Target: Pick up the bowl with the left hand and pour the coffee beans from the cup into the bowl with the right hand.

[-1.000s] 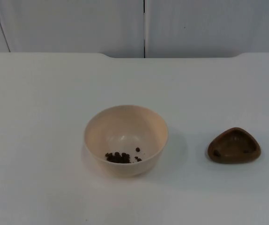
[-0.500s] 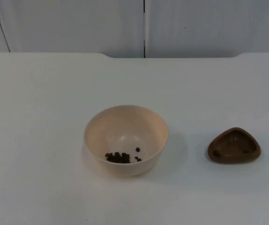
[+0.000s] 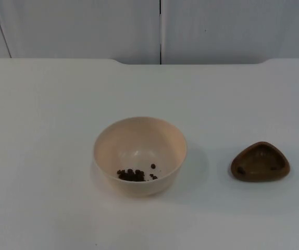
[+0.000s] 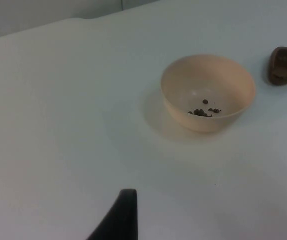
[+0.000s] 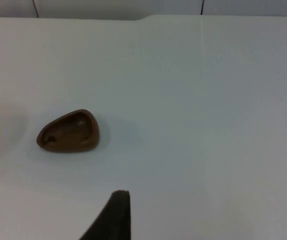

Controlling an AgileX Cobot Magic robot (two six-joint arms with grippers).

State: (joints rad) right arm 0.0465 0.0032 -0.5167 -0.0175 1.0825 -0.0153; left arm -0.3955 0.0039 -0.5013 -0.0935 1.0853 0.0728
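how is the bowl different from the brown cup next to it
The bowl is pale cream and round; the cup is dark brown with a rounded-triangle outline. The bowl is plainly larger and deeper than the low cup. The bowl holds a small cluster of coffee beans; the cup looks nearly empty. Both stand upright and apart on the white table.

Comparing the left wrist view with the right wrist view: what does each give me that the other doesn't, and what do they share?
Left wrist view alone: the whole cream bowl standing upright, a few coffee beans on its bottom. Right wrist view alone: the brown cup close up, its hollow nearly empty but for a speck or two. Both share: the cup standing apart from the bowl, the white table, and the grey wall.
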